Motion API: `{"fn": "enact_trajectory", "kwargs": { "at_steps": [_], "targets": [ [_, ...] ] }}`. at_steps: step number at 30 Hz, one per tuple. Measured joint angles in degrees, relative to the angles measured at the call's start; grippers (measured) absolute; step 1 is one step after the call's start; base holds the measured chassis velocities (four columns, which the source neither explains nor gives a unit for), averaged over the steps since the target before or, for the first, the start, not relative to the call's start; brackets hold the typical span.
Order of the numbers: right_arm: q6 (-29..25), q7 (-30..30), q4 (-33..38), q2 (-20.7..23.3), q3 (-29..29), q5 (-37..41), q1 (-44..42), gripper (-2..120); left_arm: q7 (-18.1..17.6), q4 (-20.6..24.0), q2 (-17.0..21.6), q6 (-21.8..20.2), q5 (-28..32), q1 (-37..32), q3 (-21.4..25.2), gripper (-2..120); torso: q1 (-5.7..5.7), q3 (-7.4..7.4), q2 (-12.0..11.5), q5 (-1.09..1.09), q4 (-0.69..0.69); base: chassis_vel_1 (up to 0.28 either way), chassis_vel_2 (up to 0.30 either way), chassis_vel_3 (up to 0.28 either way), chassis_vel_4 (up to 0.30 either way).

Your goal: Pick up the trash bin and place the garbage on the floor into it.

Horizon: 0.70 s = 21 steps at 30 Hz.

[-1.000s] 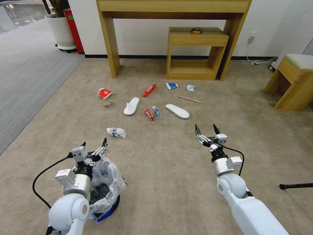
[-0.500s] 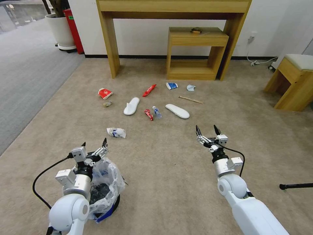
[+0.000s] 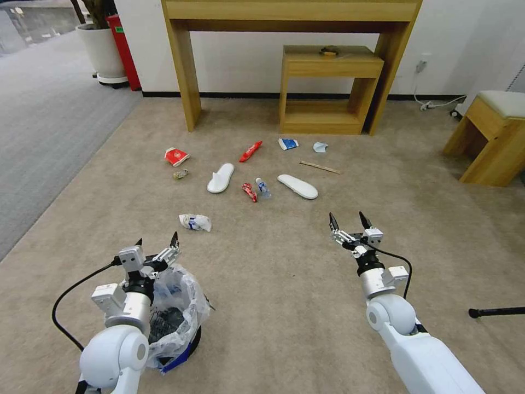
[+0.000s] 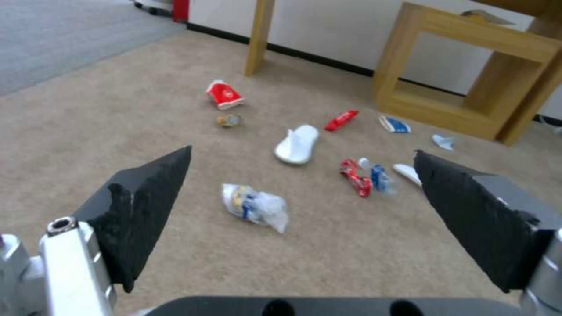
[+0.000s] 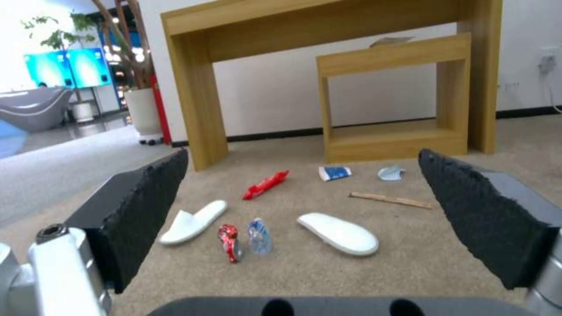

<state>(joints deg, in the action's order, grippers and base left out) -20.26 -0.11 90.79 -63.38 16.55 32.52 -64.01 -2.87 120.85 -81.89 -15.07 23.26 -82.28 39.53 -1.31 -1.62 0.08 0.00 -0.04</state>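
So I'm at the very start here, I'd say: the trash bin [image 3: 178, 320] sits on the floor [image 3: 284, 284] at the lower left of the head view, not lifted, and my left gripper [image 3: 157, 245] hovers right above its far rim with the jaws spread and nothing in them. My right gripper [image 3: 348, 221] hangs out at lower centre-right, jaws apart too, empty, over bare carpet.

The garbage is all on the floor in the middle of the frame: a crumpled blue-white packet [image 3: 195, 221] nearest the bin, then two white slippers [image 3: 220, 178], a red wrapper [image 3: 249, 191] touching or nearly touching a tiny clear bottle [image 3: 263, 187], a red carton [image 3: 176, 156] further left, and a wooden stick [image 3: 319, 167] toward the right.

Next move, I reckon, means dropping the left gripper onto the bin's rim. The bag liner is floppy, so I could pinch plastic instead of the wall.

Room-wise it's pretty open. The wooden shelf unit [image 3: 328, 90] and wall close off the top, a stool [image 3: 495, 137] sits at the right edge, and the grey carpet [image 3: 38, 131] runs down the left.
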Motion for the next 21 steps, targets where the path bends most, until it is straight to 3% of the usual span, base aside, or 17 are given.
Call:
{"fn": "enact_trajectory", "kwargs": {
  "at_steps": [12,16,18,21],
  "targets": [
    [-0.28,-0.47,0.01,1.01,0.30,0.25,-0.34,100,-1.89,2.94,4.80,-5.58,5.51,-2.36,6.81,100,0.00,0.00,0.00,0.00,0.00,0.000,0.000,0.000,0.000],
    [-0.27,-0.44,0.22,1.36,0.32,0.35,-0.41,100,-4.01,3.84,5.85,-8.42,6.91,-3.69,8.44,100,0.00,0.00,0.00,0.00,-0.01,0.000,0.000,0.000,0.000],
    [-0.27,-0.44,0.37,1.61,0.46,0.40,-0.61,100,-6.99,4.49,6.71,-11.98,9.08,-5.09,9.30,100,0.00,0.00,0.00,0.00,0.00,0.000,0.000,0.000,0.000],
    [-0.27,-0.44,0.42,1.70,0.57,0.45,-0.76,100,-9.25,4.72,7.17,-13.96,10.70,-6.09,9.71,100,0.00,0.00,0.00,-0.01,-0.01,0.000,0.000,0.000,0.000]
  ]
}}
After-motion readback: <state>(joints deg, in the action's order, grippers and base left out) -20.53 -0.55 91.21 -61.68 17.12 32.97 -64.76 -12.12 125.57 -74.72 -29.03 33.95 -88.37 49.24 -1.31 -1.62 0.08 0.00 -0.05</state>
